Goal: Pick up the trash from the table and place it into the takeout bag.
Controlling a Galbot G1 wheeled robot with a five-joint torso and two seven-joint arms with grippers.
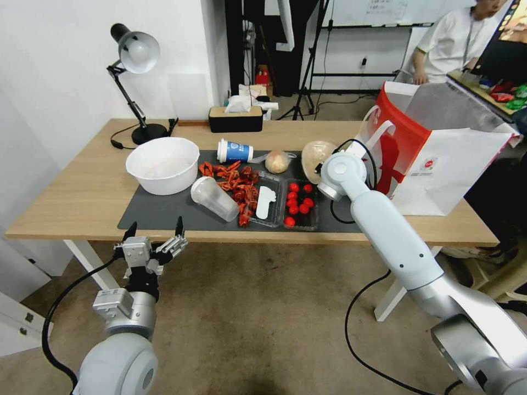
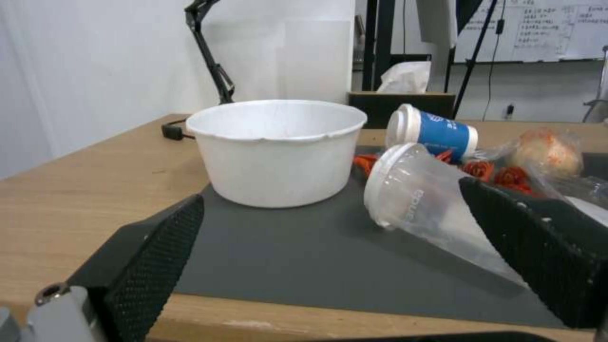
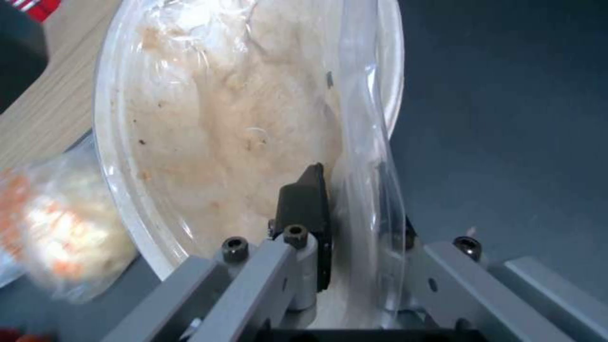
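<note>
Clamped on the rim of the clear lidded round bowl [image 3: 253, 118], the right gripper [image 3: 355, 223] has one dark finger [image 3: 307, 209] inside the smeared plastic and the other behind the rim's wall, the bowl tipped up on edge above the dark grey mat [image 3: 507, 118]. From the head camera the bowl [image 1: 315, 156] stands tilted at the mat's far right, just beside the takeout bag [image 1: 439, 170], which sits upright and open-mouthed on the right end of the table [image 1: 82, 192], its red side panel facing the bowl. Next to the bowl lies the plastic-wrapped tan ball [image 1: 277, 161], and beyond it the white blue-labelled paper cup [image 1: 235, 151] lies on its side. Nearer the front edge the clear plastic cup [image 1: 215, 198] also lies tipped over, beside a scatter of red scraps [image 1: 236, 184] and a clear tray of small red fruit [image 1: 299, 203]. A large white bowl [image 1: 163, 163] stands upright at the mat's left. The left gripper [image 1: 153, 236] hovers just off the table's front edge, fingers spread wide and holding nothing. A black desk lamp [image 1: 134, 82] and a tissue box [image 1: 236, 116] stand along the far side.
</note>
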